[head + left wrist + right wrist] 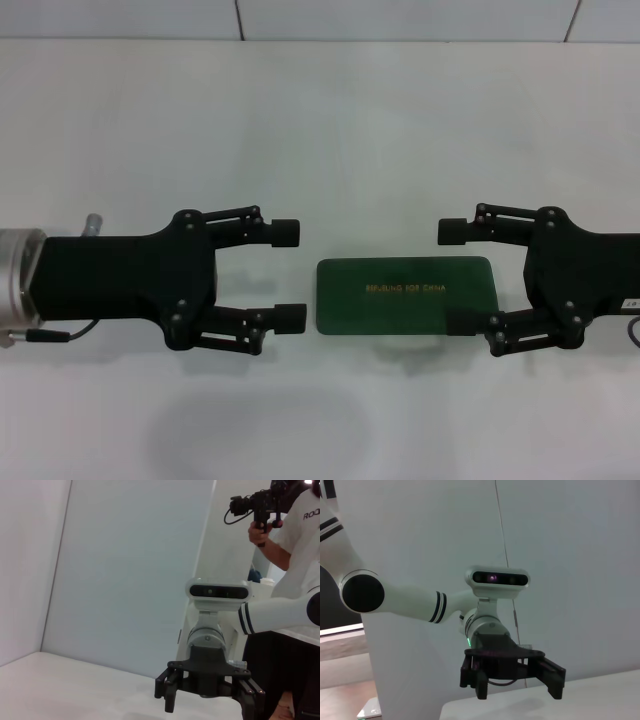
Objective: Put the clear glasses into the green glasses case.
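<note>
The green glasses case [405, 295] lies shut and flat on the white table, gold lettering on its lid facing up. My left gripper [288, 275] hovers just left of the case, open, with nothing between its fingers. On the other side my right gripper [456, 277] is open too, its near finger over the case's near right corner. The left wrist view shows the right gripper [210, 692] head-on, and the right wrist view shows the left gripper [512, 675] the same way. The clear glasses are not visible in any view.
The white table [320, 130] runs back to a tiled wall. A person holding a camera [285, 525] stands behind the right arm, off the table.
</note>
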